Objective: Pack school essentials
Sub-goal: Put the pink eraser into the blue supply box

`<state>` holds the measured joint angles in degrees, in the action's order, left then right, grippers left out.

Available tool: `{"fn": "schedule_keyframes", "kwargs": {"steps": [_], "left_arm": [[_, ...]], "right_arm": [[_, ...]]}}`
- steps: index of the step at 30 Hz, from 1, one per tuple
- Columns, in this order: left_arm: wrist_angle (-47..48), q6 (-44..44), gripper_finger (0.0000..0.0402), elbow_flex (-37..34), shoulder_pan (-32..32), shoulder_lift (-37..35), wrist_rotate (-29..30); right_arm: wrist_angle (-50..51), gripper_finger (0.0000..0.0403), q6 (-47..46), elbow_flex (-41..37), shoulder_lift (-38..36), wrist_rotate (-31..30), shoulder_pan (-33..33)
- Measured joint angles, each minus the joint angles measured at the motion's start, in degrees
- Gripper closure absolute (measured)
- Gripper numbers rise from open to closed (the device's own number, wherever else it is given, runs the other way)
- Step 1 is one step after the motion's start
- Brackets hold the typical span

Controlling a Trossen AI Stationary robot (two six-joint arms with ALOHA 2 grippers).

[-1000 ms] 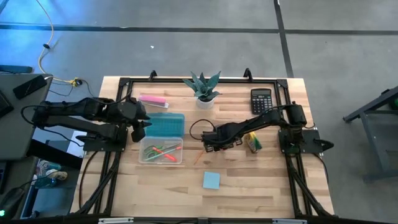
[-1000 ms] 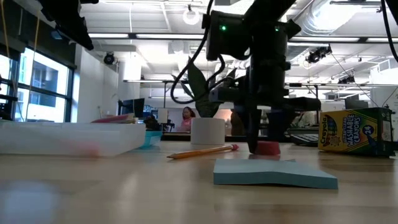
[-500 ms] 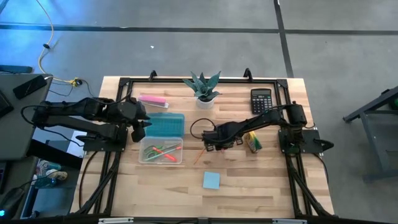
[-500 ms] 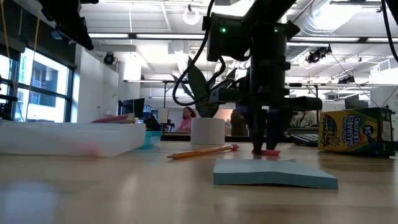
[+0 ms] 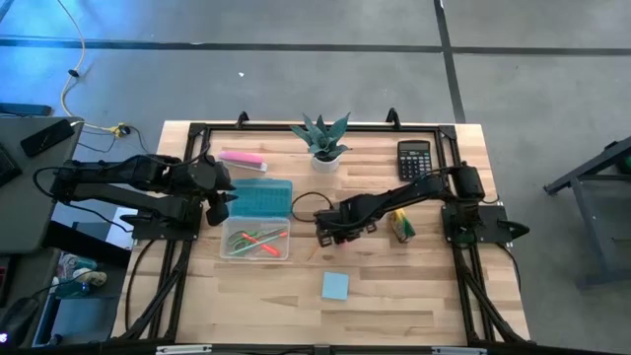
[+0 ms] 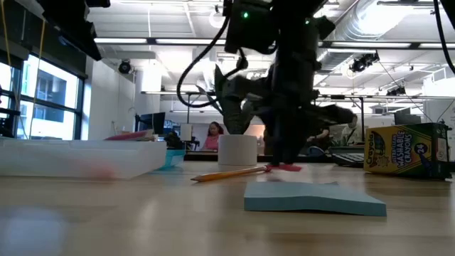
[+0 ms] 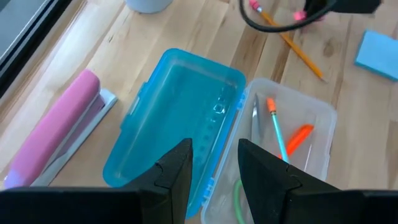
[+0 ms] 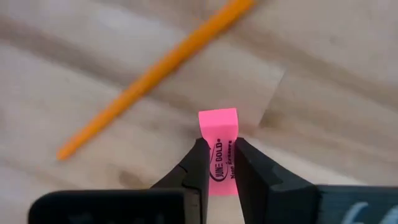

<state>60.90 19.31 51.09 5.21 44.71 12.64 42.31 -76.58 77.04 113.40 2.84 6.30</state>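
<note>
Right hand [image 8: 216, 163]: pinching the pink eraser [image 8: 219, 140], raised just off the table [image 5: 394, 296] beside the orange pencil [image 8: 149, 73].
Left hand [image 7: 214, 165]: spread, waiting above the open case [image 7: 298, 134].
Advice: keep the pinch firm; carry level to the case's clear tray.

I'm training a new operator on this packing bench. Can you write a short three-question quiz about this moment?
1. True or false: the right pincer is shut on the pink eraser.
2. Which item lies on the table outside the clear case? A) orange pencil B) scissors C) teal pencil
3. Fill in: the left pincer hovers over the case's open blue ____.

Key: 1 true; 2 A; 3 lid.
</note>
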Motion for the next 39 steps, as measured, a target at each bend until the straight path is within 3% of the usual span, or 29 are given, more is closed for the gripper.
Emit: {"fn": "schedule_keyframes", "kwargs": {"steps": [8, 12, 23, 33, 39], "left_arm": [[2.91, 0.15, 0.0284, 0.0, 0.02, 0.0, -5.53], [3.26, 0.2, 0.0284, 0.0, 0.02, 0.0, -8.11], [3.39, 0.71, 0.0284, 0.0, 0.02, 0.0, -7.6], [3.17, 1.53, 0.0284, -0.01, 0.01, 0.0, -7.26], [2.72, 1.53, 0.0284, -0.02, 0.0, 0.02, -7.15]], "right_arm": [[-7.45, 0.0358, 2.71, 3.56, 0.02, -0.77, 0.58], [-17.19, 0.0357, 6.06, 5.65, 0.0, -2.56, 0.56], [-42.61, 0.0357, 18.56, 9.02, -0.15, -9.0, 0.48], [-46.22, 0.0357, 30.11, 11.9, 2.72, -12.23, 0.87], [-46.64, 0.0357, 32.17, 12.25, 6.12, -11.26, 0.9]]}}
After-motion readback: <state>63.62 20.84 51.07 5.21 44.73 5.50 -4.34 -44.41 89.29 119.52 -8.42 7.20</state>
